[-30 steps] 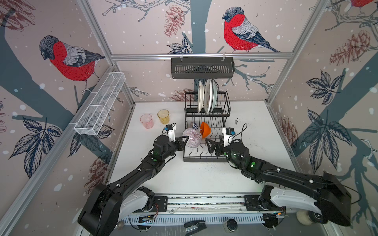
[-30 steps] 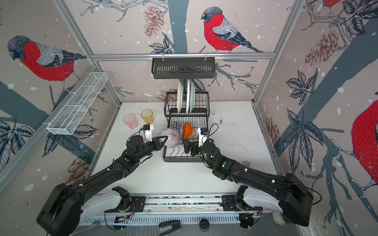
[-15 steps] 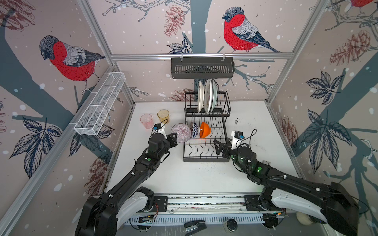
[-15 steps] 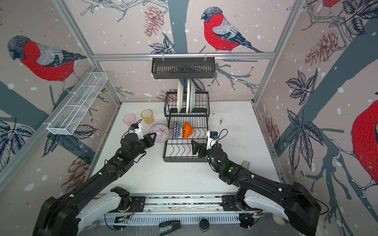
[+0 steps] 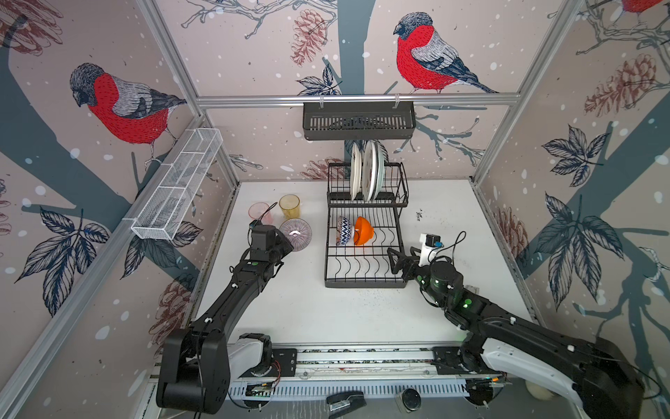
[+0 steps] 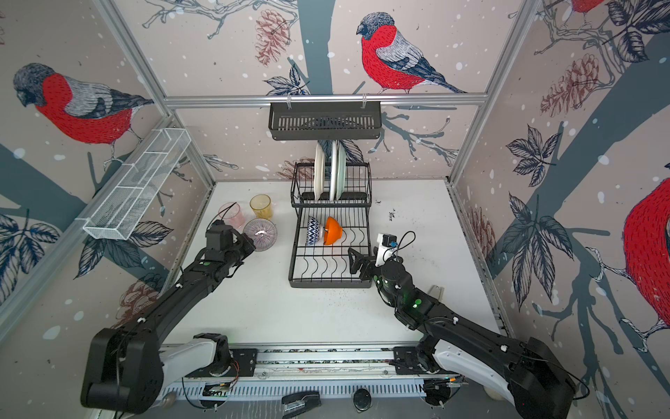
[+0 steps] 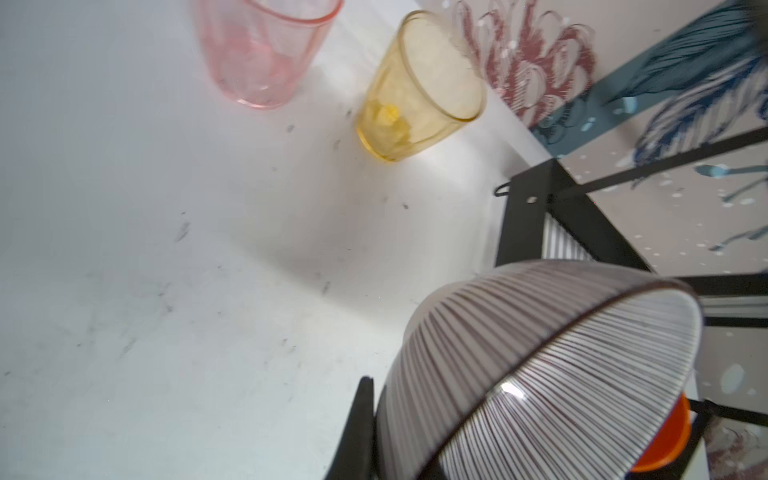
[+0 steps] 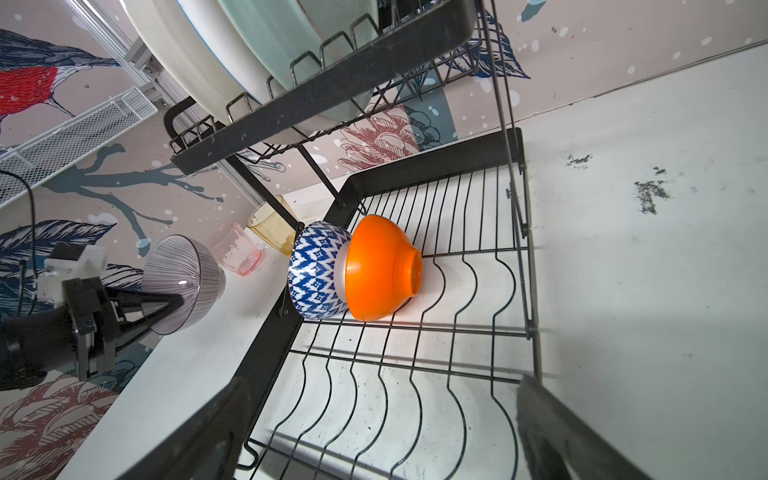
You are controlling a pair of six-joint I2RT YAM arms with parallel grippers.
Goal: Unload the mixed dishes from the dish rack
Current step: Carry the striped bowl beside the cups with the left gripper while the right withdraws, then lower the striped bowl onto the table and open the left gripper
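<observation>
The left fingers point(image 7: 358, 424) are pinching shut on the rim of one white ribbed bowl point(image 5: 295, 234), holding it tilted just off the left edge of the dish rack point(image 5: 362, 285). Whether the bowl is touching the worktop point(image 5: 319, 315) I cannot tell. Just beyond these fingers two tumblers are standing upright on the worktop, one pink tumbler point(image 5: 259, 212) and one amber tumbler point(image 5: 289, 206). They are sitting close together and close to the bowl, with the side wall near them, so room there is looking tight. Behind the left fingers, toward the arm bases, a broad stretch of worktop is lying open.

The right fingers point(image 8: 552, 432) are standing spread wide, gripping nothing, hovering at the near right edge of the rack's lower tray. Directly ahead of them the tray's wavy wire slots are lying open. Farther ahead and to their left, two bowls are resting on edge in the tray, pressed together: one blue-patterned bowl point(image 5: 343, 230) and one orange bowl point(image 5: 363, 230). Beyond and above those, three plates point(image 5: 369, 170), cream and pale mint, are standing upright in the raised basket. To the right of the right fingers, open worktop is stretching to the side wall.
</observation>
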